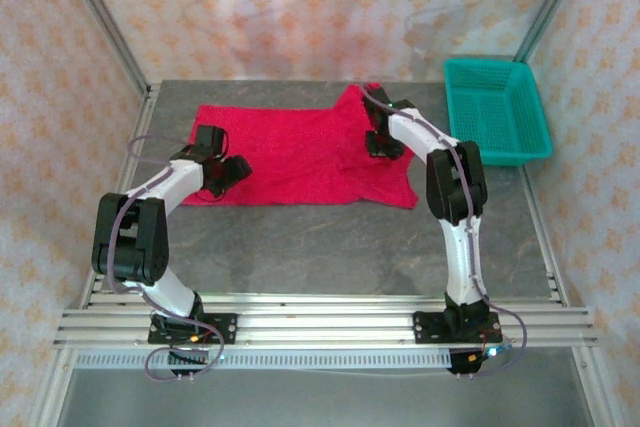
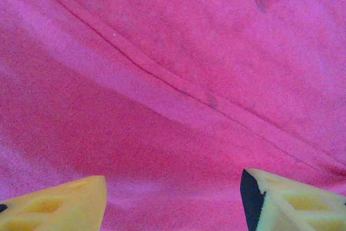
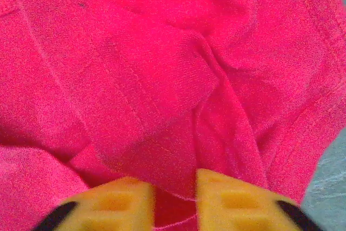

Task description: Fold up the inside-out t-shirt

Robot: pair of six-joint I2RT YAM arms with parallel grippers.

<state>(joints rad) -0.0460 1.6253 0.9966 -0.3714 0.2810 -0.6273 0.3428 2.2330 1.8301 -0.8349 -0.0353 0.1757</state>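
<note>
Lying flat on the table (image 1: pixel 300 247) toward 12 o'clock, the shirt (image 1: pixel 300 152) bunches only at its 3 o'clock edge. Left claw (image 1: pixel 225 169) sits at the shirt's 9 o'clock side, fingers (image 2: pixel 59 204) spread over a seam, gripping nothing. Right claw (image 1: pixel 383 142), at the 3 o'clock side, is closing over a shirt fold. Basket (image 1: pixel 495 112) stands at 2 o'clock.

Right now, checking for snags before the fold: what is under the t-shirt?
Grey table shows all around the t-shirt; anything beneath the fabric is covered, so I cannot tell.
</note>
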